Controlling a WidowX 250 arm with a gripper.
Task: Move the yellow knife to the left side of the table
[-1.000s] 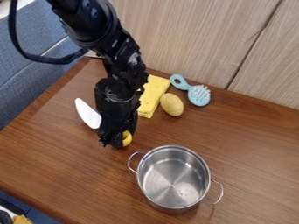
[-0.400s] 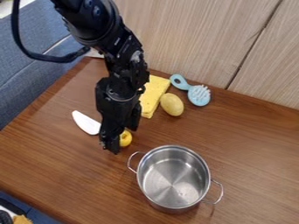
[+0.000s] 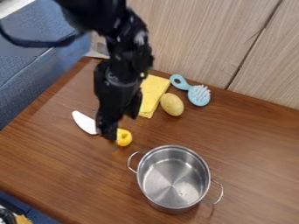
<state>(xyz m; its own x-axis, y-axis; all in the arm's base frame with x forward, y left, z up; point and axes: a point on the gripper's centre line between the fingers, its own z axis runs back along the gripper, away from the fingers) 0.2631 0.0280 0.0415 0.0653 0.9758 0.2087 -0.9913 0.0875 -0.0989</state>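
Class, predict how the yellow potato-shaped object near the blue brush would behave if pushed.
The potato-shaped object would probably roll, given its rounded sides. Being oval, it may wobble or curve as it goes. Its smooth-looking surface might make it slippery.

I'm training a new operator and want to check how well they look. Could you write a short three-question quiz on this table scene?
1. True or false: the round silver metal pot has two loop handles.
2. Multiple choice: which thing lies right beside the flat yellow rectangular sponge?
A) the pot
B) the oval yellow potato-like object
C) the knife's blade
3. Fill in the blank: the black metal pincer hides the middle of the yellow-handled knife from the camera; the yellow end shows on one side and the ____ blade on the other.

Key: 1. True; 2. B; 3. white
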